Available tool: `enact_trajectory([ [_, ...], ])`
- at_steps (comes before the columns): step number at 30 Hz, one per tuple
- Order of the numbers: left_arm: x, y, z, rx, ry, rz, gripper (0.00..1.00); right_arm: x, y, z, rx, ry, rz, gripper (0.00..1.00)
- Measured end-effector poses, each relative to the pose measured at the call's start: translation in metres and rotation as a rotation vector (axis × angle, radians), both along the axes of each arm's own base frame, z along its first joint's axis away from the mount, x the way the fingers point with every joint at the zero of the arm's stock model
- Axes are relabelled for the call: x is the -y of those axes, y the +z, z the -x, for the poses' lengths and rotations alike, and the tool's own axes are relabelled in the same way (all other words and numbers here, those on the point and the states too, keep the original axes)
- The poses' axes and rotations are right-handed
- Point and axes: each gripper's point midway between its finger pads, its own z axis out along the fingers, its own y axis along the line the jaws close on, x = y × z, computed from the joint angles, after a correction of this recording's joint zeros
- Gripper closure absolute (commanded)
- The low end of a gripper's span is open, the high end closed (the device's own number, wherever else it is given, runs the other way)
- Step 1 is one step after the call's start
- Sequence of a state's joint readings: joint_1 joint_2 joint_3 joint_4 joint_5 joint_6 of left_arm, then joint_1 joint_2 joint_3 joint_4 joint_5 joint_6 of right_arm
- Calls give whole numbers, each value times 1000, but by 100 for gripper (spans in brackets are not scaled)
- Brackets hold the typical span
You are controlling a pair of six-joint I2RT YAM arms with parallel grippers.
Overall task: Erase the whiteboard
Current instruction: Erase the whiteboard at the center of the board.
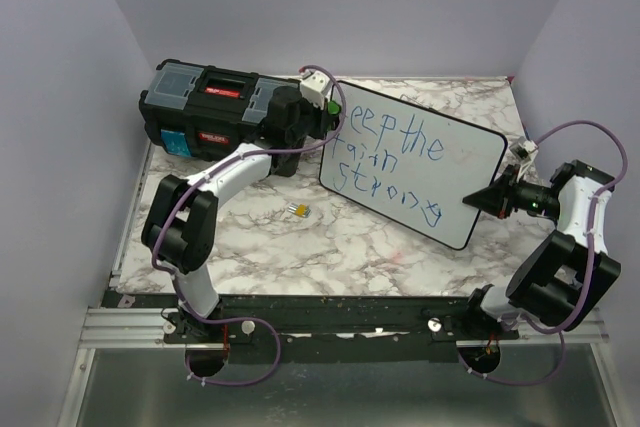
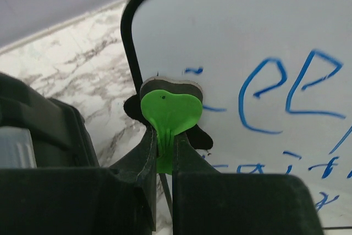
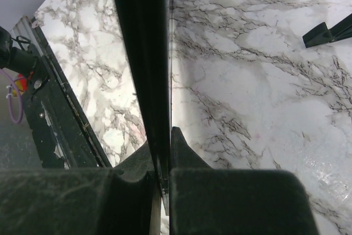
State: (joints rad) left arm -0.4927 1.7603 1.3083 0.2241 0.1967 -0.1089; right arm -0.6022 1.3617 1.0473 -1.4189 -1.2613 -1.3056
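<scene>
The whiteboard (image 1: 412,162) has a black rim and blue lettering, and it is raised off the marble table and tilted. My right gripper (image 1: 482,199) is shut on its right edge; in the right wrist view the black rim (image 3: 140,53) runs between the closed fingers of the gripper (image 3: 164,155). My left gripper (image 1: 318,115) is at the board's upper left corner, shut on a green eraser (image 2: 169,111). The eraser's black pad rests against the board face (image 2: 264,37), just left of the blue letters. The left gripper (image 2: 165,142) pinches the eraser's green stem.
A black toolbox (image 1: 215,107) with a red label stands at the back left, close behind the left gripper, and shows in the left wrist view (image 2: 44,130). A small yellow and blue item (image 1: 298,210) lies on the table. Purple walls enclose the table.
</scene>
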Motion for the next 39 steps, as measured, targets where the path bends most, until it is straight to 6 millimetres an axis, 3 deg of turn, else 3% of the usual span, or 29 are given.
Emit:
enact_trajectory([
  [3,-5,-28,9,-52,-1,-28,100,-1,0,-1,-6,-10,-18,99],
  [6,-7,-39,13,-75,-2,-45,100,1,-1,-4,-9,-26,-20,99],
  [10,-9,-32,9,-71,2,-50,100,1,0,-5,-5,-39,-16,99],
  [16,1,27,-11,28,3,0,100,3,1,-8,14,-58,-3,99],
  [19,2,43,-14,59,5,18,100,1,2,-7,10,-90,-7,99],
  [23,2,40,-14,48,4,12,100,0,5,-7,21,-124,-4,99],
  [33,0,5,-10,-12,-5,-35,100,2,0,-10,18,-70,-19,99],
  [39,12,14,-27,12,-36,-53,100,-1,-5,-5,9,-23,-40,99],
])
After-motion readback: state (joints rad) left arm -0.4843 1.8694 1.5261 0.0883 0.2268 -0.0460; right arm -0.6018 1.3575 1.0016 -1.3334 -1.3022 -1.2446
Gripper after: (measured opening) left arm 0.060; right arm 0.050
